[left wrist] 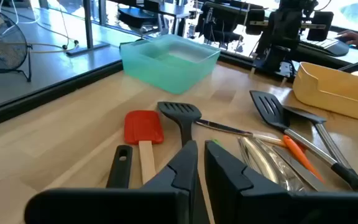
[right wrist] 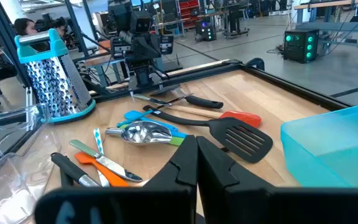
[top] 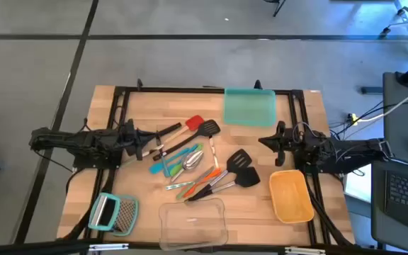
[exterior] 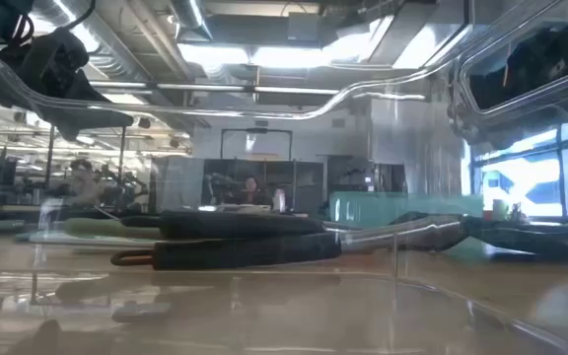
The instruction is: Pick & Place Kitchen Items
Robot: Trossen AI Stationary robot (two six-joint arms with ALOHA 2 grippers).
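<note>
Both arms matte black, boxy jointed links, black cables along them. Left gripper (left wrist: 201, 165), right gripper (right wrist: 196, 163): wedge-shaped black fingers.

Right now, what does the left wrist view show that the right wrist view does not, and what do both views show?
Only the left wrist view shows the yellow container and the pair of black spatulas near it. Only the right wrist view shows the grater, standing upright, and the blue tool. Both show the red spatula, the single black spatula beside it, the silver spoon, the orange tool and the teal container.
</note>
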